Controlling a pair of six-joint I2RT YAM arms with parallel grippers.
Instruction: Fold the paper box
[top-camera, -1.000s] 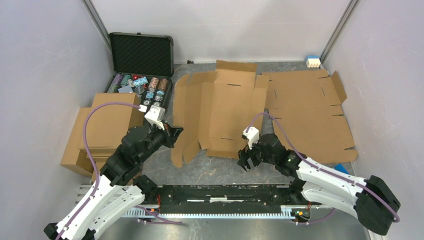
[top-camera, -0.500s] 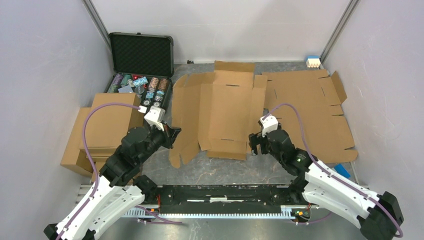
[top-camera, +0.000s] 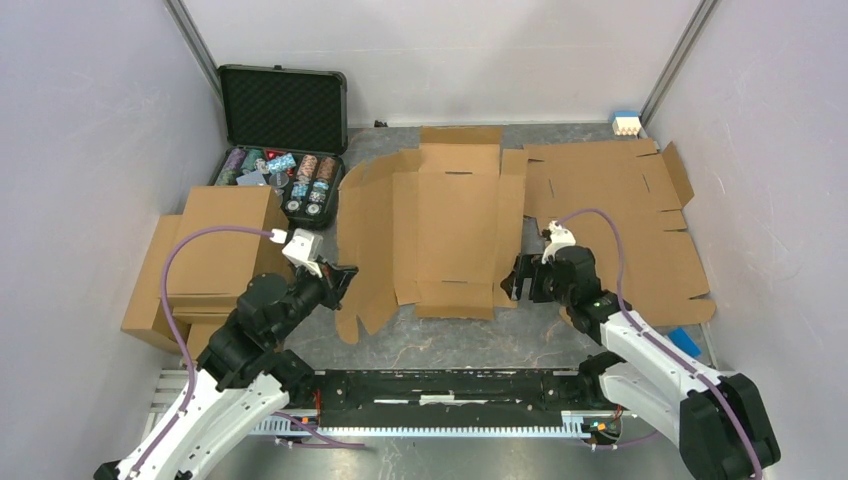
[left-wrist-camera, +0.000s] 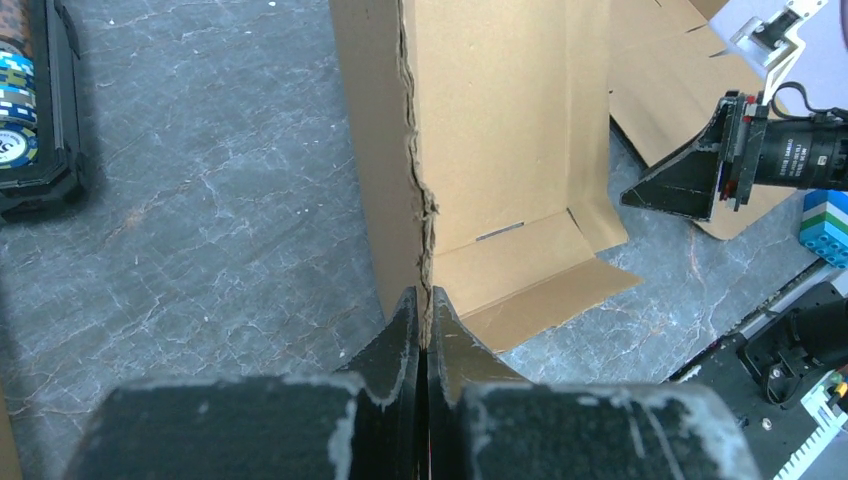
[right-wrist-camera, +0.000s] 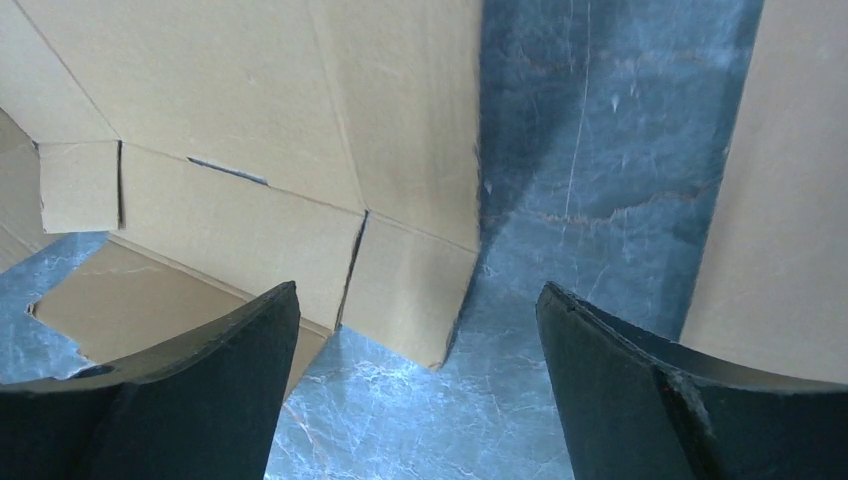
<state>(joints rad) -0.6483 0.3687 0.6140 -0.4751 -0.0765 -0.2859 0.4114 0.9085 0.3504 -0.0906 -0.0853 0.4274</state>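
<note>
The paper box (top-camera: 447, 225) is a brown corrugated blank lying open in the middle of the table, its left side panels raised. My left gripper (top-camera: 341, 279) is shut on the near edge of the box's left side panel (left-wrist-camera: 425, 200), which stands on edge between the fingers (left-wrist-camera: 400, 335). My right gripper (top-camera: 518, 280) is open and empty, low over the table beside the box's near right corner flap (right-wrist-camera: 405, 290). That flap sits between and beyond its two fingertips, apart from both.
A second flat cardboard blank (top-camera: 620, 225) lies at the right. A black case of poker chips (top-camera: 282, 140) stands open at the back left. A stack of folded cardboard (top-camera: 205, 255) is at the left. Small blocks (top-camera: 626, 124) sit at the back right corner.
My right gripper has swung from the front of the box to its near right corner. My left gripper has drawn back only slightly toward me with the side panel, and the blank has straightened.
</note>
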